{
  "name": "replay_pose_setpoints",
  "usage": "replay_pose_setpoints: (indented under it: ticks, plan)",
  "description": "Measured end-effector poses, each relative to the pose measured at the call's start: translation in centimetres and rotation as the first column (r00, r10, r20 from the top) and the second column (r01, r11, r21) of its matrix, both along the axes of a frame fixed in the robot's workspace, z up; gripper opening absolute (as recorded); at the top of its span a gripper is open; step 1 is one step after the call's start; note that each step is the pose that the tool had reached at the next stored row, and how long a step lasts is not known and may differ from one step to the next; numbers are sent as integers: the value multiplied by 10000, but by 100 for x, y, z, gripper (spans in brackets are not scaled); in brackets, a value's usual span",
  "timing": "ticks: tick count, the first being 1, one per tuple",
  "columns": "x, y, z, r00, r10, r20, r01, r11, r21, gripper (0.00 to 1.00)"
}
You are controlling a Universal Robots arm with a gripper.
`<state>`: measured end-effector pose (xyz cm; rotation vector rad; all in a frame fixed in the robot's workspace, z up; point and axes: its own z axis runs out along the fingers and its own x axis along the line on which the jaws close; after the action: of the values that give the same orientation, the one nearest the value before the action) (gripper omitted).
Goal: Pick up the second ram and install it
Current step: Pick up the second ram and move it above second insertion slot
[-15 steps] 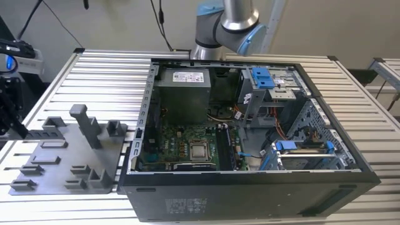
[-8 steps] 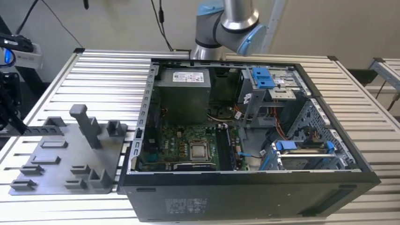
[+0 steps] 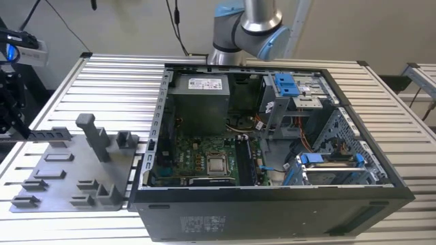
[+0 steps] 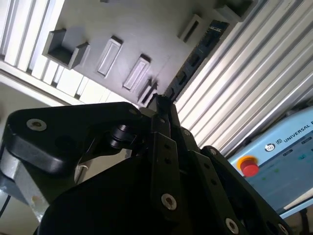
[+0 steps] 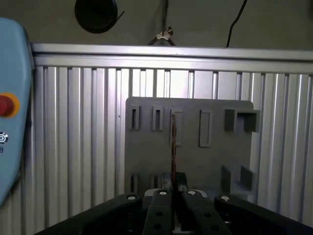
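As the pincer (image 5: 173, 188) stands: clenched on the memory stick (image 4: 195, 56)
Memory stick: edge-on, jutting ahead of the fingertips
Tray (image 5: 146, 152): ahead of the pincer
Label print: too small to read

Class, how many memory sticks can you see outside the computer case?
1. The second ram is gripped by the hand over the grey tray, at the exterior view's left. Others may be hidden inside the case.

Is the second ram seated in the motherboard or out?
Out: the gripper holds the second ram over the grey tray, outside the computer case.
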<state>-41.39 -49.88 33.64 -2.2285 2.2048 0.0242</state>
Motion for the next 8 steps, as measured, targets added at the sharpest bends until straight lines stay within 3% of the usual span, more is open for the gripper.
replay_pose_setpoints:
  ticks: [8]
  plan:
    - [0, 35, 134, 10000, 8, -1, -8, 10000, -1, 14]
